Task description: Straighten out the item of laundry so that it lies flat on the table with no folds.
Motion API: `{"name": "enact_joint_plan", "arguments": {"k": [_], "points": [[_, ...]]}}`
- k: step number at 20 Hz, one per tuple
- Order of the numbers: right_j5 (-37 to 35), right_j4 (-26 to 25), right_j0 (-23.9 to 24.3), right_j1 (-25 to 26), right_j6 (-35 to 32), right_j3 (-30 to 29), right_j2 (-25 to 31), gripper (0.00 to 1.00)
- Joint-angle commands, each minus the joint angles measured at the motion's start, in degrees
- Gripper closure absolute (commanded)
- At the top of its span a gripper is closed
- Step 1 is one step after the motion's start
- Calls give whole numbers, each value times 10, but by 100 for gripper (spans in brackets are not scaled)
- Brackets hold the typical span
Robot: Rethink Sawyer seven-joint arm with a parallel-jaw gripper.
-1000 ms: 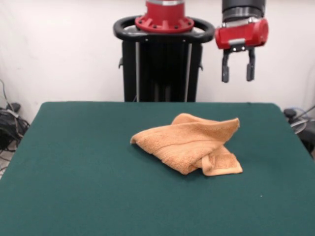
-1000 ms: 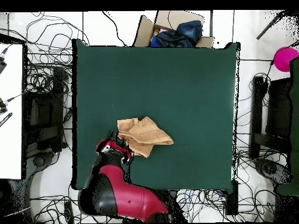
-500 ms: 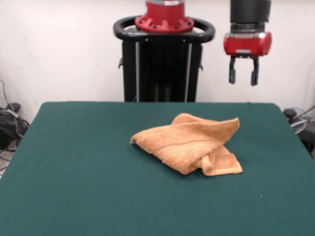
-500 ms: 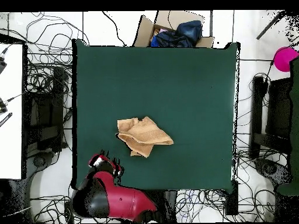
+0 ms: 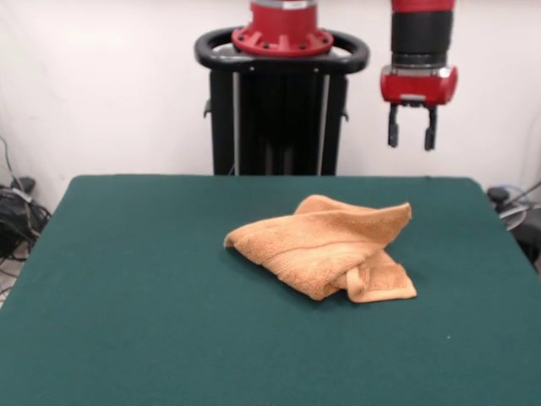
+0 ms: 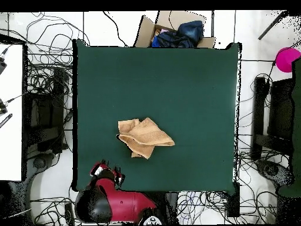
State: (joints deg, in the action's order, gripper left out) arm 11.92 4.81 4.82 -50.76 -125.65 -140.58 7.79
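**Lining up a first grasp on the bunched towel**

The gripper (image 5: pixel 409 139) is hanging high in the upper right of the front view, over the table's back edge, with its two fingers pointing down, a clear gap showing between them, and nothing in it. In the overhead view it is sitting at the lower left (image 6: pixel 107 172), just inside the table's bottom edge and apart from the cloth.

The towel (image 5: pixel 325 247) is lying a little right of centre on the green table (image 5: pixel 127 296), folded over itself into a rumpled wedge, one corner flap poking out at the lower right of the heap. Overhead it is showing (image 6: pixel 144 136) left of centre, in the lower half of the tabletop.

Judging from this, the task is barely begun. A good approach is probably coming down on an exposed outer corner rather than the thick middle, pinching a single layer, then dragging low and outward so the fold is opening instead of the whole heap sliding
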Motion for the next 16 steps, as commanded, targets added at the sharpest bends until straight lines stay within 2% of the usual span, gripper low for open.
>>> {"name": "enact_joint_plan", "arguments": {"k": [1, 8, 16], "points": [[57, -55, 22, 67, -43, 60, -8, 0], [35, -81, 54, 92, -43, 99, 22, 0], [52, -106, 67, 109, -48, 127, 28, 0]]}}
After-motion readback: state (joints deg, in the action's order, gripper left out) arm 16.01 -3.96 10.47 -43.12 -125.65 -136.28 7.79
